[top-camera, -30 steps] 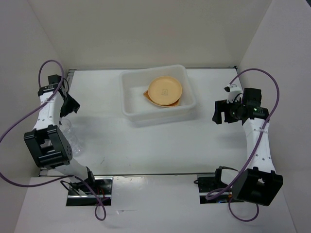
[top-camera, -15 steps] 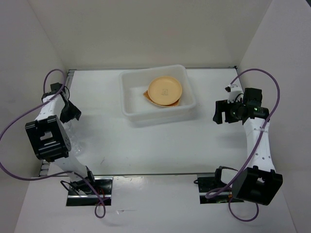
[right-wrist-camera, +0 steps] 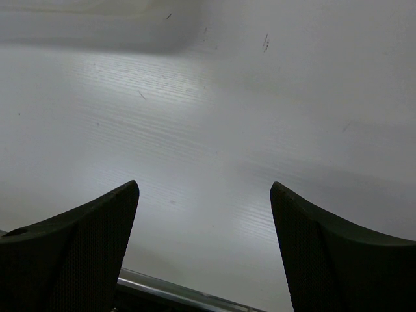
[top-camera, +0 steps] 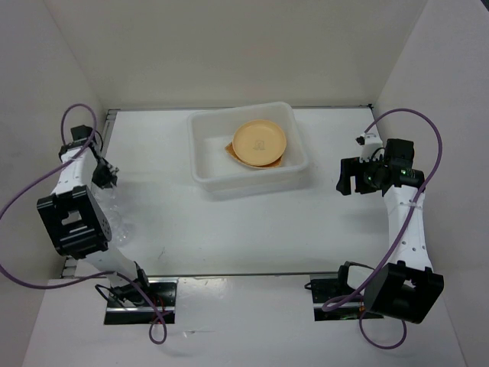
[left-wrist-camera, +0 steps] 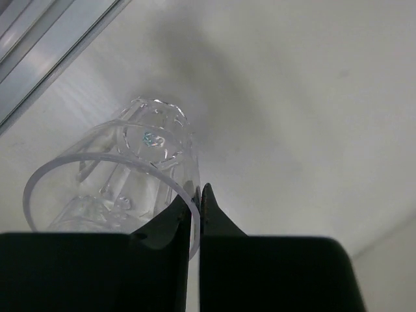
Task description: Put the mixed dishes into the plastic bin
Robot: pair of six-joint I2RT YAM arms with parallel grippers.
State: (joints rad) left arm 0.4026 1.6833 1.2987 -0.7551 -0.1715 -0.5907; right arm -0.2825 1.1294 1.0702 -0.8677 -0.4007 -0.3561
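Note:
A clear plastic cup (left-wrist-camera: 130,169) stands on the white table at the far left, and my left gripper (left-wrist-camera: 197,190) is shut on its rim wall, one finger inside and one outside. From above, that gripper (top-camera: 103,177) sits over the cup (top-camera: 109,200) near the left wall. A second clear cup (top-camera: 120,229) shows faintly closer to the arm's base. The plastic bin (top-camera: 202,153) stands at the back centre and holds a round pale orange plate (top-camera: 260,143) resting on a darker orange plate (top-camera: 229,148). My right gripper (top-camera: 345,177) is open and empty (right-wrist-camera: 203,188) over the bare table.
White walls close in the table on the left, right and back. A metal rail (left-wrist-camera: 45,52) runs along the table's left edge beside the cup. Purple cables (top-camera: 416,126) loop off both arms.
My left gripper went from wide open to shut on the cup's rim, shifting a little left and down. The right arm, bin and plates have stayed put.

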